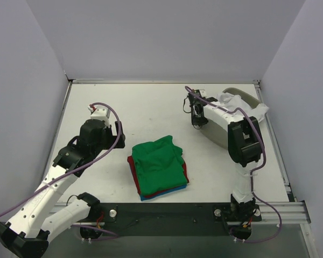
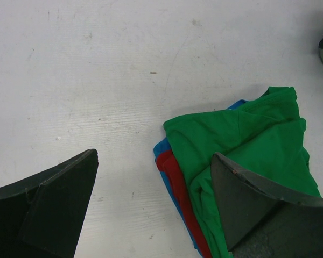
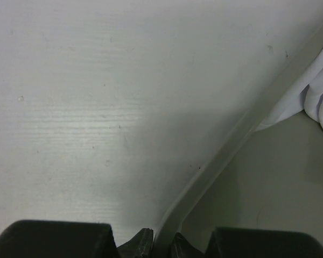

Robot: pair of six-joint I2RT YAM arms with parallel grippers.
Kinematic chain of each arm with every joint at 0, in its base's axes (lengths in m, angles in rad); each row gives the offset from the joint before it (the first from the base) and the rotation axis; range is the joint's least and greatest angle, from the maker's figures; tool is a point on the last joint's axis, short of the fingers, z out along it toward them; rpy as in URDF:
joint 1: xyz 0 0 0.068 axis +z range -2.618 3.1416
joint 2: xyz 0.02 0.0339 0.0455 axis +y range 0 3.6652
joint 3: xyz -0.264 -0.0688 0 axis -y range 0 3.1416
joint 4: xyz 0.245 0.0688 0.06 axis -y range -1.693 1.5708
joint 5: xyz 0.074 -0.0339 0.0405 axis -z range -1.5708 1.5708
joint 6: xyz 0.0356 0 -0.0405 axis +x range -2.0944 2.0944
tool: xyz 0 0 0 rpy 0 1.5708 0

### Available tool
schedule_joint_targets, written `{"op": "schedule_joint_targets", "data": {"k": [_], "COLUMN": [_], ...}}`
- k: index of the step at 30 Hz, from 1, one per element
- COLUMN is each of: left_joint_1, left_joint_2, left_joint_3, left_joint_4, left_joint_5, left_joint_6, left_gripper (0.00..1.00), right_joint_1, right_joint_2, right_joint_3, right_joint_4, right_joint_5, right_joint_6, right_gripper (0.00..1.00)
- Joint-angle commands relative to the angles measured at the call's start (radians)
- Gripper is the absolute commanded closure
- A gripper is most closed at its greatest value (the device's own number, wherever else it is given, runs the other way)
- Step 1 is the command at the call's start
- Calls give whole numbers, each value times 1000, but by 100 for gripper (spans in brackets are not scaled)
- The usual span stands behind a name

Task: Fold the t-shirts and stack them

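A folded green t-shirt (image 1: 160,164) lies on top of a red one (image 1: 131,164) and a blue one (image 1: 151,196), stacked at the table's middle front. In the left wrist view the green (image 2: 247,140), red (image 2: 175,177) and blue (image 2: 162,148) edges show. My left gripper (image 1: 120,138) is open and empty just left of the stack, its jaws wide apart (image 2: 154,156). The white t-shirt (image 1: 231,101) lies crumpled in the grey-beige tray (image 1: 218,130) at the right. My right gripper (image 1: 196,119) is shut on the tray's rim (image 3: 231,145); the white cloth (image 3: 312,91) lies inside.
White walls enclose the table on the left, back and right. The tray sits close to the right wall and its near end is hidden under my right arm. A dark rail (image 1: 167,212) runs along the front edge.
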Motion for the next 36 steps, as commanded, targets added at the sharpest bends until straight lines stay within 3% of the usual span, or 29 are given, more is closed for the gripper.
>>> {"op": "schedule_joint_targets", "data": {"k": [1,8,14,24,25,26,28,29,32,36], "left_joint_1": [9,13,13,13,13,13,13,13,15,16], "left_joint_2": [-6,-6,-8,-8,-8,-8,-8,-8,-8,-9], "left_joint_3": [3,3,1,0,0,1,0,-2,-2,-2], "left_joint_4": [46,48,53,54,54,53,56,54,59,59], "left_joint_5": [17,37,51,51,52,52,56,56,60,60], "left_joint_6": [9,7,7,7,7,7,7,7,5,9], "left_gripper": [5,5,5,5,5,5,5,5,5,5], "right_joint_1": [26,72,77,111,121,138,161,172,203,204], "right_joint_2": [-110,-222,-295,-369,-383,-398,-438,-449,-470,-428], "right_joint_3": [-110,-266,-389,-431,-429,-428,-405,-395,-331,-247], "right_joint_4": [-63,-123,-157,-236,-236,-239,-252,-265,-282,-266], "right_joint_5": [11,-49,2,56,60,59,66,72,73,118], "right_joint_6": [-67,-128,-140,-81,-75,-71,-59,-53,-18,92], "right_gripper": [100,100,100,100,96,75,55,39,25,23]}}
